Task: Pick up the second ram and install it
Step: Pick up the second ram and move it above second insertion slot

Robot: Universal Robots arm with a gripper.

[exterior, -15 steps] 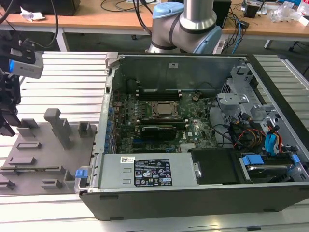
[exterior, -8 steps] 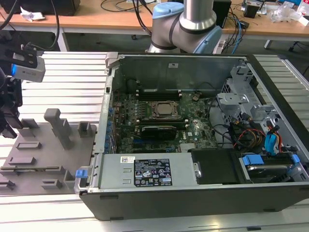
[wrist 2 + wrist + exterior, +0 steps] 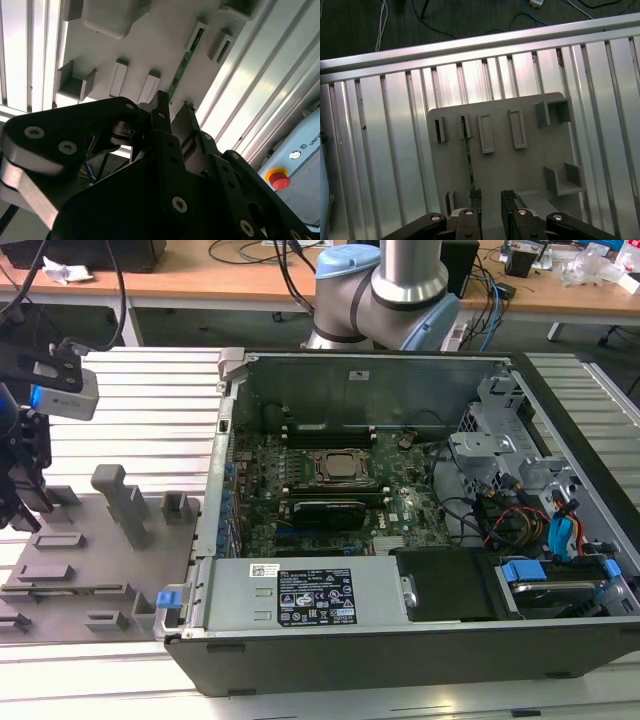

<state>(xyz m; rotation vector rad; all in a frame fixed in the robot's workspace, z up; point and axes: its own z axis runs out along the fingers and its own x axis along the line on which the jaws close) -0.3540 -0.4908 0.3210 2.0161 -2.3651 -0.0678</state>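
Step in hand: the approach for the pick, with nothing lifted yet. The gripper hangs low over the grey tray at the exterior view's left, well apart from the open computer case.

Fingers are narrowly parted and empty.

The ram stick stands on edge in the tray's slotted blocks. Its near end lines up with one finger, not the gap. My judgement: a grasp calls for a slight sideways shift to straddle the stick.

The case holds the motherboard and processor.
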